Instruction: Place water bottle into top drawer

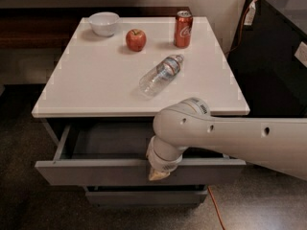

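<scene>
Water bottle lies on its side mid-tabletop, cap aimed at the far right corner. Top drawer sits pulled open below the near edge. Gripper is down at the drawer's front panel, mostly hidden by the wrist; open or closed, can't tell. The arm covers the drawer's right interior

Clear ribbed plastic water bottle; tool at the matt top drawer front.
</scene>
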Robot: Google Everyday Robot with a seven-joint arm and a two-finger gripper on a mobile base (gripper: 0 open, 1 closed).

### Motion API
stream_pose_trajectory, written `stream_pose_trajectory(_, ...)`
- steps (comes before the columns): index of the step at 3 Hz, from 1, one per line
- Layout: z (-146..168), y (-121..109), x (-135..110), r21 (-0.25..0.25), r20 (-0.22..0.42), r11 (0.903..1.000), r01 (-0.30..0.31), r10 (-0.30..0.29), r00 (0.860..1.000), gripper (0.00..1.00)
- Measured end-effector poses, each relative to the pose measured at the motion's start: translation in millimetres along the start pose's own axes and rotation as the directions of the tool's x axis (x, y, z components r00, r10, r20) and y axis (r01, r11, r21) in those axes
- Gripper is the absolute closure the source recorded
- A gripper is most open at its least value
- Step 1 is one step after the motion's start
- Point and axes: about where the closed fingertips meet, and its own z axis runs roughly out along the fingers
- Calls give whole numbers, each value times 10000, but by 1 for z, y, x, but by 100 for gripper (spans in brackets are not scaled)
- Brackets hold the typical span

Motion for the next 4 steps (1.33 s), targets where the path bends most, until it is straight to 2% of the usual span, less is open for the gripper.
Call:
stream_pose_trajectory(2, 0, 0, 1, 0, 0, 10000, 1, -1, 10000, 100)
stream_pose_trajectory(3, 0, 0, 1, 0, 0, 10000, 1, -1, 10000, 84)
stream_pose_trajectory(4, 0, 0, 1, 0, 1, 10000, 1, -1, 10000, 59)
